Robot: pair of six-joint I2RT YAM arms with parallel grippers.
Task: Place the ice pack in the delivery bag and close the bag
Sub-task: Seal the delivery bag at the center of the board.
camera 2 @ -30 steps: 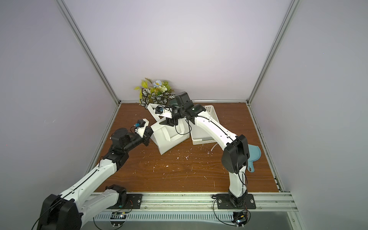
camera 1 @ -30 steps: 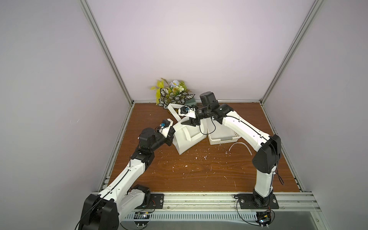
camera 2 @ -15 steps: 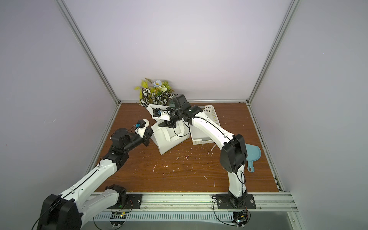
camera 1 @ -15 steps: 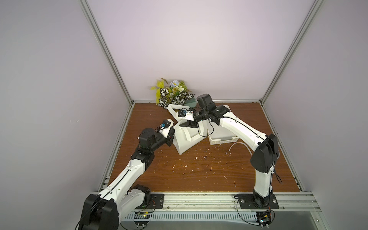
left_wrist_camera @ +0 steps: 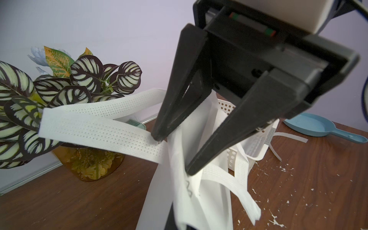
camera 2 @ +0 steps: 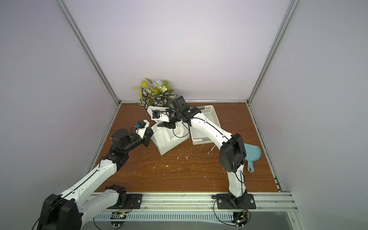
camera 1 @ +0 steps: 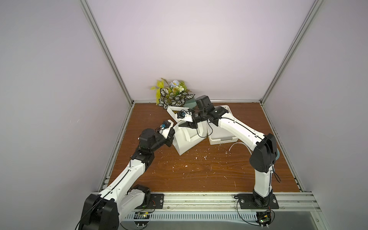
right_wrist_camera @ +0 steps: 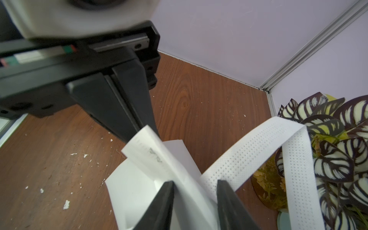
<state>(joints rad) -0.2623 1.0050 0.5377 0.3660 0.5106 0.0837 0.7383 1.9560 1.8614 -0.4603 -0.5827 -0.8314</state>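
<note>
Leaves the wooden surface (camera 1: pixel 199 175) as it was a second ago: same scattered white crumbs, same layout. Leaves the delivery bag (camera 1: pixel 184 146) standing mid-surface too, tilted, right beside the white perforated basket (camera 1: pixel 221 141), with the potted plant (camera 1: pixel 173 97) just behind.

Keeps the left arm parked at the bag's left side, with the left pincer (right_wrist_camera: pixel 137 127) shut tight on a folded white flap (right_wrist_camera: pixel 151 153) of the bag's rim, unchanged through that second. Swings the right arm a little further across from the basket side, bringing the right pincer (left_wrist_camera: pixel 173 155) down over the bag's mouth. Draws its jaws in steadily over the same second, yet shows them apart in both wrist views, straddling a fold of white bag fabric next to a perforated strap handle (left_wrist_camera: pixel 95 129), not visibly pinching it so far.

Finds no ice pack in any view: nothing but bag cloth between either set of jaws, nothing legible inside the basket in a top view, and the bag's inside hidden behind arm and cloth. Cannot tell its whereabouts.

Reads, as a judgement, as bag-opening work rather than placing: one rim held, the opposite side about to be gripped and drawn away to spread the mouth. Puts the task early, with pick-up and drop of the pack probably still to come. Risks, if closing on strap instead of wall, lifting a handle loop without widening the opening.
</note>
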